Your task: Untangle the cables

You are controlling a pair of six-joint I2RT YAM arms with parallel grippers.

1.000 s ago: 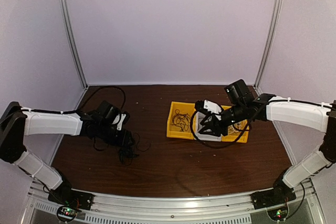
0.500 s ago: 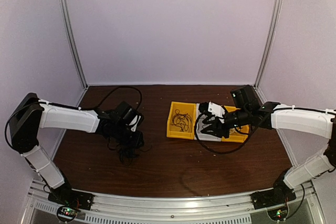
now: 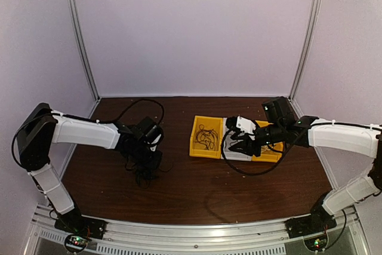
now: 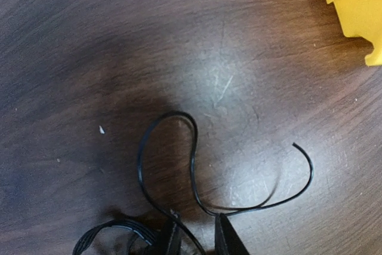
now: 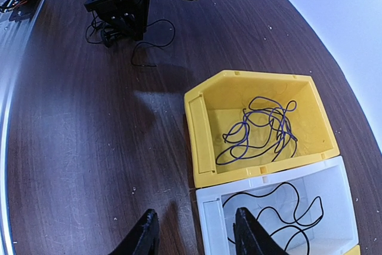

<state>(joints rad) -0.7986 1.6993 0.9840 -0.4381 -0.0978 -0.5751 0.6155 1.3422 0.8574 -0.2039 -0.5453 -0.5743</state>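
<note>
Top external view: a dark wooden counter (image 3: pixel 197 189) walled in pale lilac. Over the last second the left hand (image 4: pixel 200 240) has swung inward, its fingers narrowing. They now stand slightly apart astride the black cable (image 4: pixel 192 159) on bare wood, the tangle cut off below. The right hand (image 5: pixel 194 234), fingers apart and empty, hovers by the white bin (image 5: pixel 206 204), whose near side is cropped.

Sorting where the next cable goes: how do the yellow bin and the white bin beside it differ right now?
The yellow bin holds a bluish-purple cable bunched in loops; the white bin holds a black cable lying more spread out. The yellow bin shows whole in the right wrist view; the white bin is cut off at the frame's edge. Both are open-topped and sit side by side.
</note>
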